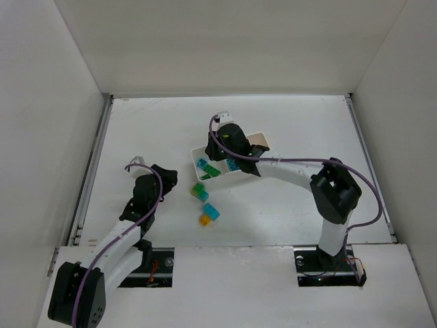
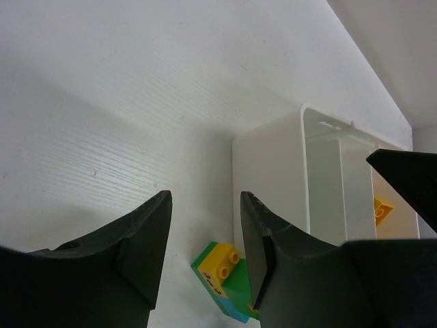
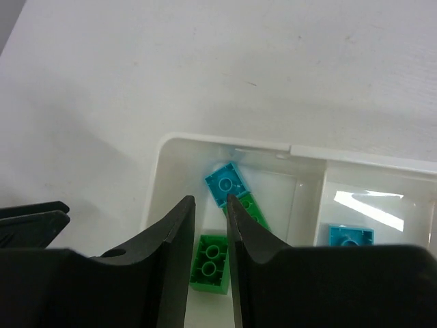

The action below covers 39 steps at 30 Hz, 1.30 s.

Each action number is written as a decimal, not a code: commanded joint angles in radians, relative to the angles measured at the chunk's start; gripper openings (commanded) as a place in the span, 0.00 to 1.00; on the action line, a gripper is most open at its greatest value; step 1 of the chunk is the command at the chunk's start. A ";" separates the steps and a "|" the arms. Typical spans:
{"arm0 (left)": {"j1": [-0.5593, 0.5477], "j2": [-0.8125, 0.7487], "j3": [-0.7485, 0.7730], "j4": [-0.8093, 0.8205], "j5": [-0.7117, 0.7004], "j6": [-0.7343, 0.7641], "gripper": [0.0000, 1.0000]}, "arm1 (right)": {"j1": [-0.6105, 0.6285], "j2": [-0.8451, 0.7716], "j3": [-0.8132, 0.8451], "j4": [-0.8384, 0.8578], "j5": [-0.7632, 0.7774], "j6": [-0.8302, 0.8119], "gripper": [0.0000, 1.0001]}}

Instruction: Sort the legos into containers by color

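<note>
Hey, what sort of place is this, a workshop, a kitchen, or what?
Probably a robotics lab test cell: a left arm and right arm bolted to a white table, plain white walls boxing it in, and lego bricks beside a small tray.

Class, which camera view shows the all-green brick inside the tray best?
Right wrist: the green brick lies close below, studs visible. Top external shows only a small green patch; left wrist sees the tray's outer wall and a yellow brick inside.
</note>
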<state>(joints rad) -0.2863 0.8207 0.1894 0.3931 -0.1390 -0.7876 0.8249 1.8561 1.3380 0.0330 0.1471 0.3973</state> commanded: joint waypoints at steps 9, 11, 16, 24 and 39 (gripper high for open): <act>-0.024 -0.005 0.012 0.049 0.001 0.010 0.42 | 0.003 0.093 0.073 -0.054 -0.032 -0.047 0.53; -0.030 -0.005 0.012 0.055 0.001 0.011 0.42 | 0.009 0.129 0.095 -0.067 -0.024 -0.055 0.60; -0.037 0.009 0.015 0.061 0.001 0.013 0.43 | 0.015 0.198 0.141 -0.097 -0.037 -0.071 0.67; -0.044 0.032 0.018 0.073 0.004 0.013 0.43 | 0.046 0.302 0.234 -0.171 -0.024 -0.068 0.64; -0.032 0.028 0.016 0.073 0.009 0.013 0.43 | 0.050 0.157 0.150 -0.055 0.023 0.011 0.22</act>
<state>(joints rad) -0.3248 0.8543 0.1894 0.4225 -0.1352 -0.7868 0.8764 2.1315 1.5154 -0.1226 0.1719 0.3706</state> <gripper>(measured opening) 0.425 0.407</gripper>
